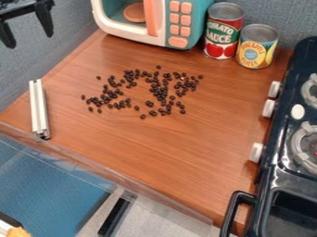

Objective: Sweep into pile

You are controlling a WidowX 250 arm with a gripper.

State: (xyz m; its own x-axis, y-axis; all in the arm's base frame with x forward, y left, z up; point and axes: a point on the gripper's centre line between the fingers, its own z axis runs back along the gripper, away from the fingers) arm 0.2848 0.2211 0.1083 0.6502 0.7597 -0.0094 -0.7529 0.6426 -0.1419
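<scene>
Camera view has the little dark beads (162, 97) spread out on the brown bench (155, 143), in front of the toy microwave (195, 28). They look round and shiny, some bunched up, some alone. Black jaws (29, 41) are wide apart, up top left.

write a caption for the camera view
Dark beans lie scattered on a wooden counter below the open claw, before sweeping.

Bright, soft light falls fairly evenly over the brown wood-grained tabletop (155, 143), leaving a faint sheen. Small highlights mark the glossy black plastic toy stove (278, 169); the light appears to come from above, though its source is uncertain.
</scene>
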